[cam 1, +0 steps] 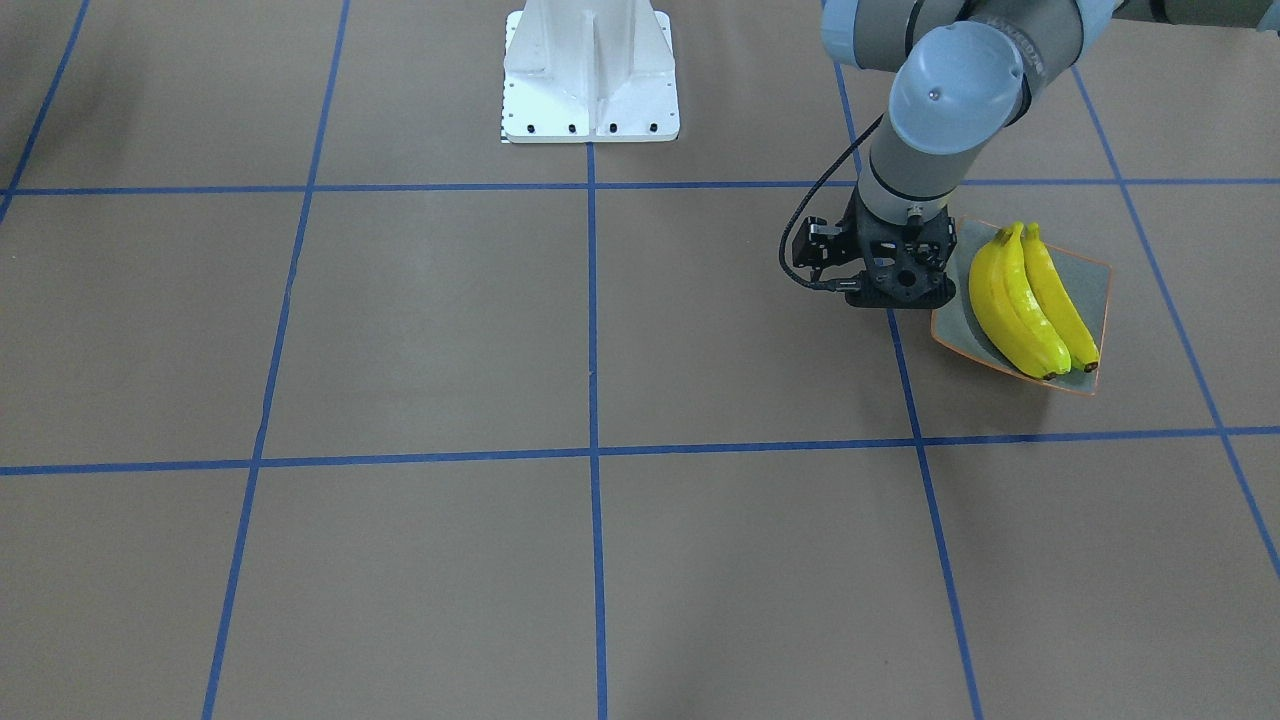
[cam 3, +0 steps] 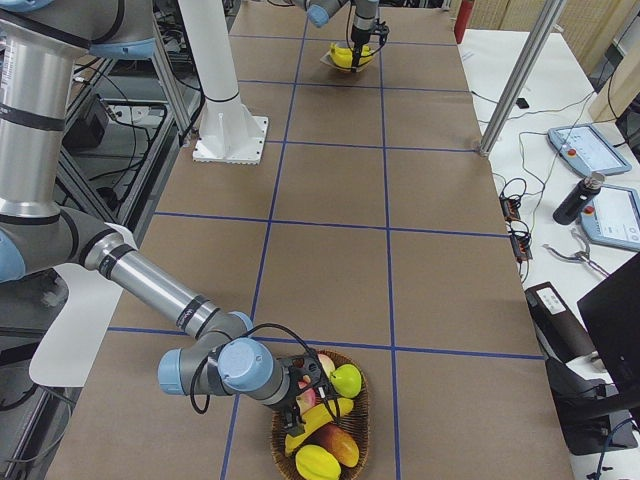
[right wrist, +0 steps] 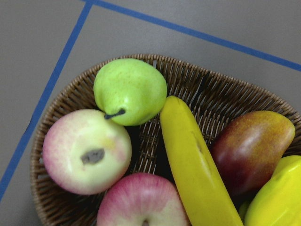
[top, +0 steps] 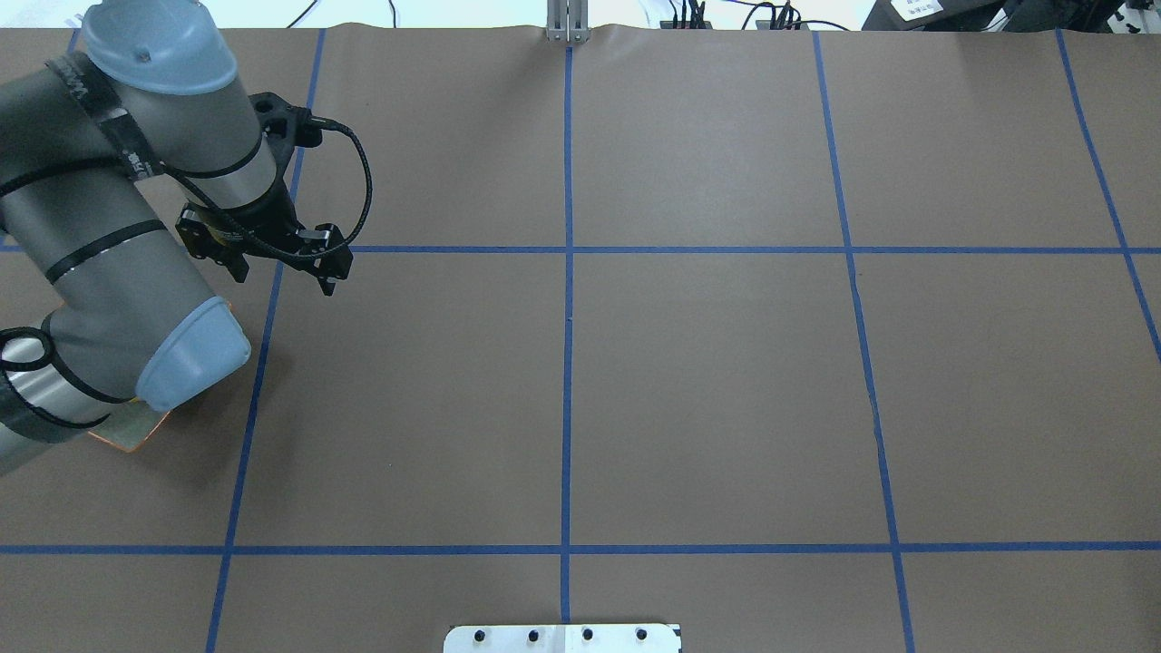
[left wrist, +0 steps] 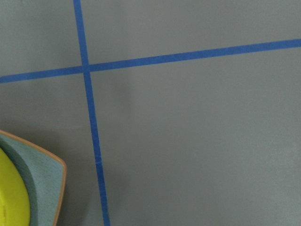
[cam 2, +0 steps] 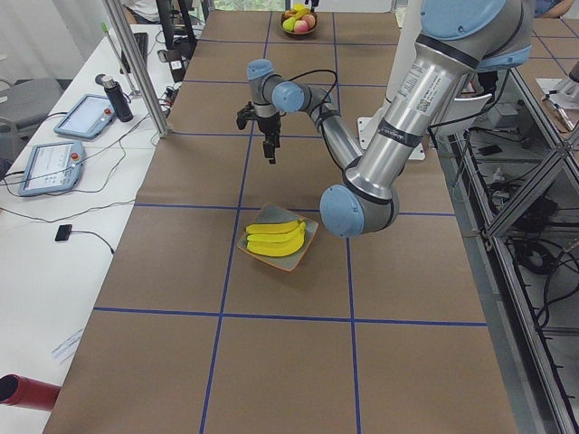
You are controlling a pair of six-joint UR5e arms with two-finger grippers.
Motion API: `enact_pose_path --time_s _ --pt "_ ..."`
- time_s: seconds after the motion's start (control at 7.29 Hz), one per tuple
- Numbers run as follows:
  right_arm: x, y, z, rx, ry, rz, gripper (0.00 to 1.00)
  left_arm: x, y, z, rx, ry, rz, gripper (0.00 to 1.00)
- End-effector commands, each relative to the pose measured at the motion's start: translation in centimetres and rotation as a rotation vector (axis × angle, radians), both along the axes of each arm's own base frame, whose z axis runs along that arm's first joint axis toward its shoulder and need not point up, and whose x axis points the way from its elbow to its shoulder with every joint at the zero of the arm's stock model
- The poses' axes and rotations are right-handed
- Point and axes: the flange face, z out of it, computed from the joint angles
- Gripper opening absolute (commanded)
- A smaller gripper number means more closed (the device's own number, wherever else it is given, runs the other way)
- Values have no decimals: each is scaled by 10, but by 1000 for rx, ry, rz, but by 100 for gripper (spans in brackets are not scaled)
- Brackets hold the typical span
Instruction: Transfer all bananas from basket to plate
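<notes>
Right gripper (cam 3: pixel 297 404) at basket (right wrist: pixel 221 92), wide open; banana (right wrist: pixel 197 160) wedged among fruit, we risk snagging the pear (right wrist: pixel 129 89). Left gripper (top: pixel 286 277) wide, empty, near plate (cam 1: pixel 1090 290).

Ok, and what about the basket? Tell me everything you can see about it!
The basket is oval and woven from brown wicker. It sits flat on the brown table, close to a blue tape line. It is packed with fruit: a green pear, a pale apple, a redder apple, one yellow banana and a red-and-orange mango, all leaning on each other.
</notes>
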Motion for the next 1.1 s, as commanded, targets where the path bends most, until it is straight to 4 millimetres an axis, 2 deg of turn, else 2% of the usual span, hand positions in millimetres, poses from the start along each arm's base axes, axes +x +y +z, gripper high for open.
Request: enact_pose_path --time_s 0.0,0.27,0.41,0.55,0.96 --pt "6 1 12 77 157 -145 99 11 4 5 -9 -1 -4 100" --pt "8 -6 15 110 201 -257 97 12 5 6 -9 -1 -2 100" --pt "11 -9 16 108 243 -285 90 12 5 6 -2 6 -3 100" --pt "6 -15 18 125 297 -346 85 12 5 8 1 8 -4 100" --pt "-12 -31 19 113 283 -421 85 12 5 9 0 7 -4 100"
